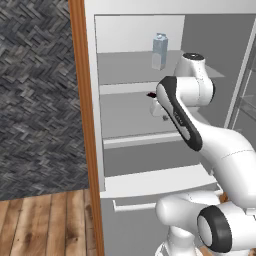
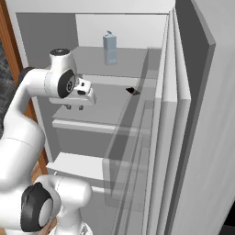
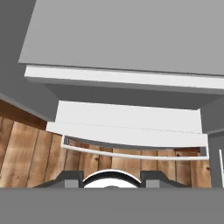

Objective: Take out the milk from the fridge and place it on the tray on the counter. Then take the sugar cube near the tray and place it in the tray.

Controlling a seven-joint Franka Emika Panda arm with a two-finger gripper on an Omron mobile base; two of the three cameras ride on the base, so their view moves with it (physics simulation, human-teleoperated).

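Inside the open fridge, on the upper shelf, we see the milk standing upright, gabled top up, its long axis vertical, set toward the back of that shelf and near its middle. Taking the carton as our landmark, the gripper sits well below it and nearer the front, level with the shelf beneath, and slightly to the right of it in the left base view. In the right base view the same carton stands above and to the right of the gripper, with the white front edge of the upper shelf between them. So, relative to the hand, the milk lies upward and deeper into the fridge.

From the hand view we judge that the gripper points downward, away from the carton: it looks past the white shelf edges to the wooden floor below. Its fingertips peek up at the bottom, set apart, with nothing between them; we read the gripper as open and empty, though how wide we cannot tell exactly.

We judge the coming move must lift the hand above the shelf edge, turn it toward the carton, and then reach inward to close on its upright sides.
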